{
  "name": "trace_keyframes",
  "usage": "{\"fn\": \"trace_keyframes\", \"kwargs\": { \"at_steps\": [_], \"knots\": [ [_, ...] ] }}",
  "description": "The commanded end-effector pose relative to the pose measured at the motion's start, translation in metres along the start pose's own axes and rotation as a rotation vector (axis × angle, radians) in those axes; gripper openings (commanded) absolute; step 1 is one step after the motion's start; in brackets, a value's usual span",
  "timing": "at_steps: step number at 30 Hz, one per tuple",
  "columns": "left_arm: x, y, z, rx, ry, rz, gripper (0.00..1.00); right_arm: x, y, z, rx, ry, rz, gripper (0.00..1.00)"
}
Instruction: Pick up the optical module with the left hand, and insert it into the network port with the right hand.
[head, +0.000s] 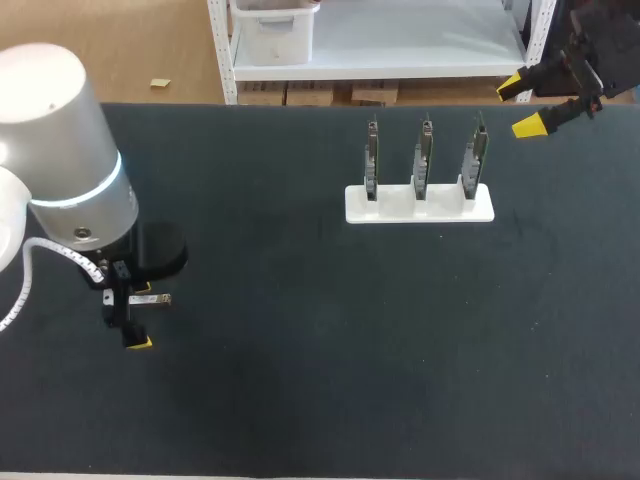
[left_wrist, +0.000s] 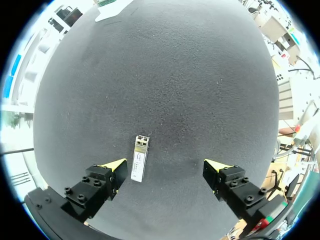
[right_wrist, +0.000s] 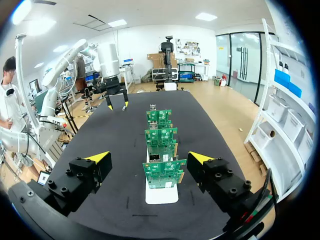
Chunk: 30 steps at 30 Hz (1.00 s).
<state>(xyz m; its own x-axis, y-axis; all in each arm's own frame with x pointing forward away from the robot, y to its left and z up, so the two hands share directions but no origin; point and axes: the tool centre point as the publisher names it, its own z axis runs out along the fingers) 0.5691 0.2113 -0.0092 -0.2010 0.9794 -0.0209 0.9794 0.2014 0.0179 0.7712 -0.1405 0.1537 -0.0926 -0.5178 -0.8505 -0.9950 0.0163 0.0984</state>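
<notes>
Yellow-tipped left claw (left_wrist: 165, 164) hangs spread above the optical module (left_wrist: 139, 160).

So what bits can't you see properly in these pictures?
Head view: the left gripper is mostly hidden under its own arm.
Head view: the circuit boards stand edge-on, so their faces are hidden.
Right wrist view: the front board covers much of the two behind.
Left wrist view: print on the optical module is too small.

Dark table (head: 330, 370): white rack (head: 420, 206) holding three circuit boards (head: 424, 160) near far edge; optical module (left_wrist: 139, 158) flat near left edge.
</notes>
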Motion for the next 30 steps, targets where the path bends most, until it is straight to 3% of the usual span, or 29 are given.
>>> {"fn": "trace_keyframes", "kwargs": {
  "at_steps": [1,30],
  "knots": [
    [0.002,0.001,0.007,0.0,-0.007,-0.004,1.0,0.0,0.002,0.0,0.005,0.0,-0.001,1.0],
    [0.01,0.017,0.008,0.01,0.01,0.065,1.0,0.0,0.002,0.0,0.005,0.0,-0.001,1.0]
  ]
}}
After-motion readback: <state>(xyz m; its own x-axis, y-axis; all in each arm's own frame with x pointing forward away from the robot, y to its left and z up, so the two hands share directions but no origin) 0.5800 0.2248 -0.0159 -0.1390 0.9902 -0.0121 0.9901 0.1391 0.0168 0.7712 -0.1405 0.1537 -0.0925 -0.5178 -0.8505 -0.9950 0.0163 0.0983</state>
